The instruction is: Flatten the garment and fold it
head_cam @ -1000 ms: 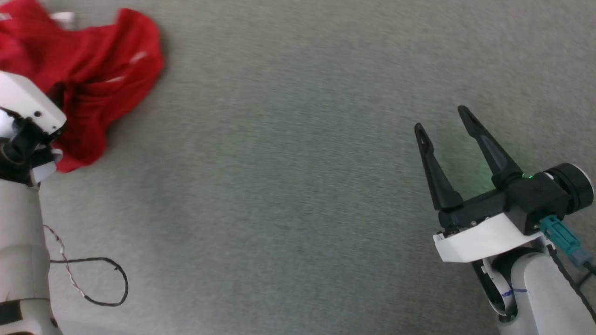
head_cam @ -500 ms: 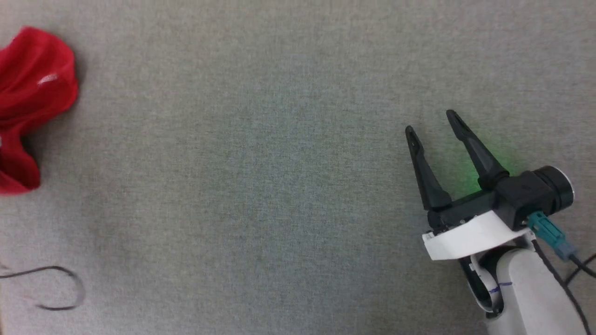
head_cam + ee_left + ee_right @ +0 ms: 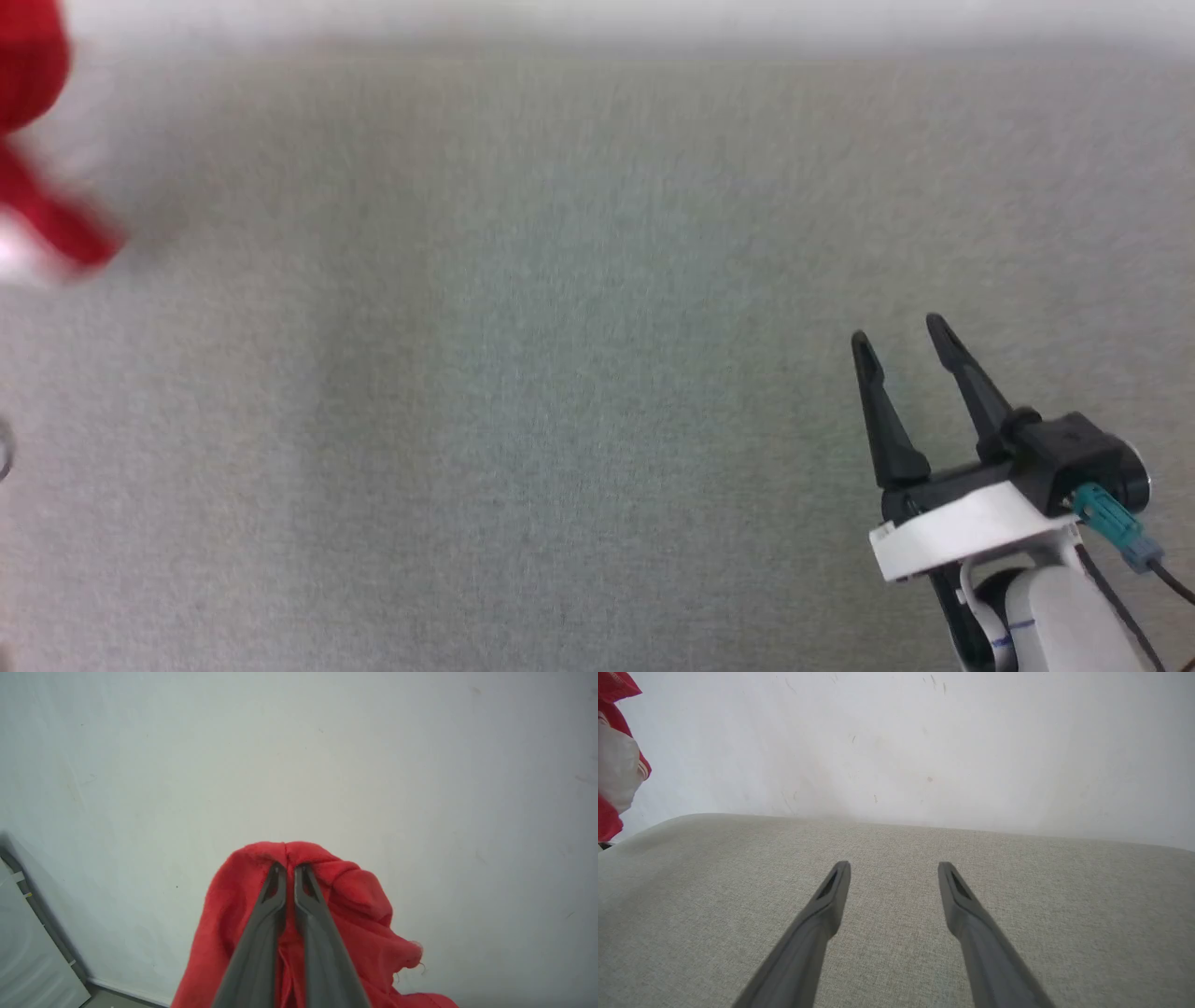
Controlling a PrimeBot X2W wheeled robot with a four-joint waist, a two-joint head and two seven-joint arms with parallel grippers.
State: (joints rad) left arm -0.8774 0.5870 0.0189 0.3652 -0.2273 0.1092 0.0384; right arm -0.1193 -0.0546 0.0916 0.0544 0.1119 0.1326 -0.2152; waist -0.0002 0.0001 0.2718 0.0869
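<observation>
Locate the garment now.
Upper left edge of the head view, the garment hangs pinched in the left gripper, far left of the open right gripper.

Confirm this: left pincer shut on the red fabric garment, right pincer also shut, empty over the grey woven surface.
Wrong on the right pincer: the right wrist view shows it open, not shut, empty over the grey woven surface. The left pincer is indeed shut on the red fabric garment.
</observation>
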